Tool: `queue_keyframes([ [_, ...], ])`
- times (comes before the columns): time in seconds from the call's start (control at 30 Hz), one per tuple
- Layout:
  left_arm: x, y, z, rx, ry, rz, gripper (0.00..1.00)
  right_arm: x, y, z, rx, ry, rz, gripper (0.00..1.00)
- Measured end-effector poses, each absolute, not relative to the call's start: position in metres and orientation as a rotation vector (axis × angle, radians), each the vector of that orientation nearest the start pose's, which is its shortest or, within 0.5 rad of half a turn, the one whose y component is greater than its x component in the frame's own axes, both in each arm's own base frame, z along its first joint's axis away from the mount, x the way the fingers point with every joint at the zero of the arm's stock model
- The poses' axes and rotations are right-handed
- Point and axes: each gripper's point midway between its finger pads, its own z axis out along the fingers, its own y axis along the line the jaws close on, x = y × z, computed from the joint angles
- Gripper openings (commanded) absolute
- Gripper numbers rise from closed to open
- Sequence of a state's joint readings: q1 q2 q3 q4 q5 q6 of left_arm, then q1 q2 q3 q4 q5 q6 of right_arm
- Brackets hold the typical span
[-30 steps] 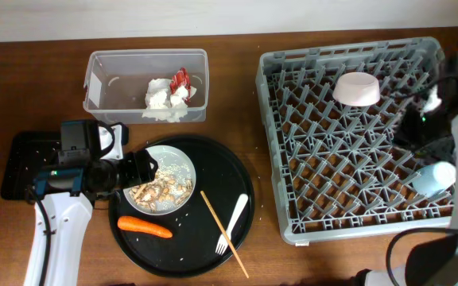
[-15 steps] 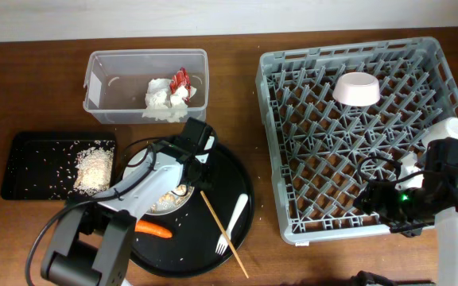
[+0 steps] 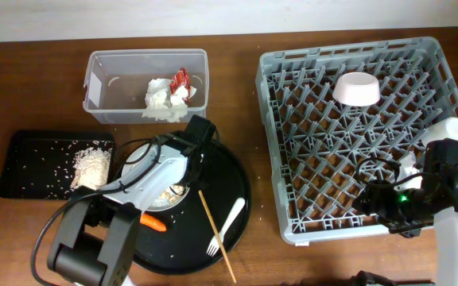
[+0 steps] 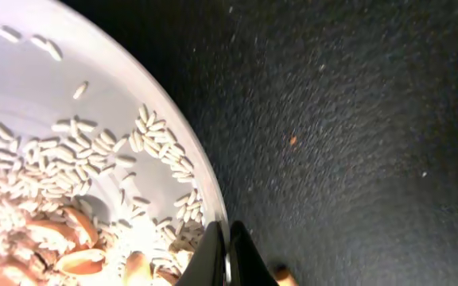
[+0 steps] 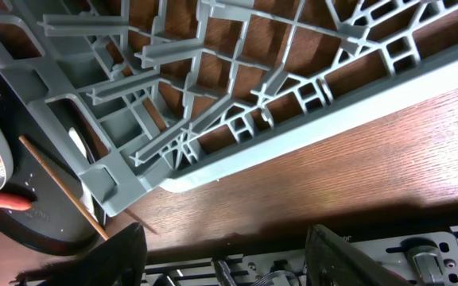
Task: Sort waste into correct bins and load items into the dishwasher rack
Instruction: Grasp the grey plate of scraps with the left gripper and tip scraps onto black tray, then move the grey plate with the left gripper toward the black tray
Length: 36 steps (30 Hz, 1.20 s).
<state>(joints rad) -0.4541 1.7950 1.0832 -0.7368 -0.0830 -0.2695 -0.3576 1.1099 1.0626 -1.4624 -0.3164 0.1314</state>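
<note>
Left gripper (image 4: 227, 256): jaws shut, fingertips (image 4: 211, 253) pressed together on the right-hand rim of the white round plate (image 4: 70, 103). The rim runs straight in between them, so it reads as a pinch on the plate edge. The plate carries beige crumbly food scraps (image 4: 46, 199), pale grains mixed with browner bits. It sits on the large round black tray (image 4: 356, 119).

Right gripper (image 5: 233, 258): jaws well apart with nothing between them. It hangs well above the table, over the front part of the large square grey plastic dishwasher rack (image 5: 308, 103).

Around the left gripper:
- The small orange carrot (image 3: 153, 222) lies on the round tray, nearer the arm's base.
- The white plastic fork (image 3: 227, 225) and a thin wooden stick (image 5: 62, 187) lie to its right on the same tray, close together.
- The clear rectangular plastic tub (image 3: 102, 63) stands beyond it and holds the crumpled white paper napkin (image 3: 159, 99) and the small red wrapper (image 3: 181, 79).
- The shallow black rectangular tray (image 3: 22, 171) is to its left, with a pale heap of scraps (image 3: 88, 167) at its near end.

Around the right gripper:
- The small cream bowl (image 3: 356, 87) sits upside down in the rack, well beyond it.
- The white cup (image 3: 449, 129) is at the rack's right edge.

Writing: there is a white label (image 3: 95, 86) on the tub's left wall, too small to read.
</note>
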Motion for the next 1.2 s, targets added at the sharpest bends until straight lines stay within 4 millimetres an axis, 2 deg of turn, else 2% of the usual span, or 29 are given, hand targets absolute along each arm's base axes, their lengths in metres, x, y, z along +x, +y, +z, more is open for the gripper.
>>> queue_keyframes([
  [0.13, 0.302, -0.130, 0.021, 0.276, 3.028, 0.090, 0.01, 0.173, -0.008, 0.161, 0.714, 2.924, 0.467, 0.68],
  [0.33, 0.307, -0.133, 0.048, 0.278, 3.042, 0.099, 0.01, 0.173, -0.008, 0.161, 0.714, 2.924, 0.467, 0.68],
  [0.57, 0.296, -0.121, 0.058, 0.284, 3.072, 0.177, 0.01, 0.173, -0.008, 0.161, 0.714, 2.924, 0.467, 0.68],
  [0.77, 0.303, -0.119, 0.077, 0.282, 3.057, 0.213, 0.01, 0.173, -0.008, 0.161, 0.714, 2.924, 0.467, 0.68],
  [0.97, 0.318, -0.116, 0.106, 0.261, 3.009, 0.250, 0.01, 0.173, -0.007, 0.161, 0.714, 2.924, 0.467, 0.68],
  [1.07, 0.326, -0.098, 0.108, 0.192, 3.011, 0.256, 0.01, 0.173, -0.007, 0.161, 0.714, 2.924, 0.467, 0.68],
  [1.2, 0.342, -0.051, 0.108, 0.017, 3.014, 0.239, 0.00, 0.173, -0.007, 0.161, 0.715, 2.924, 0.467, 0.68],
])
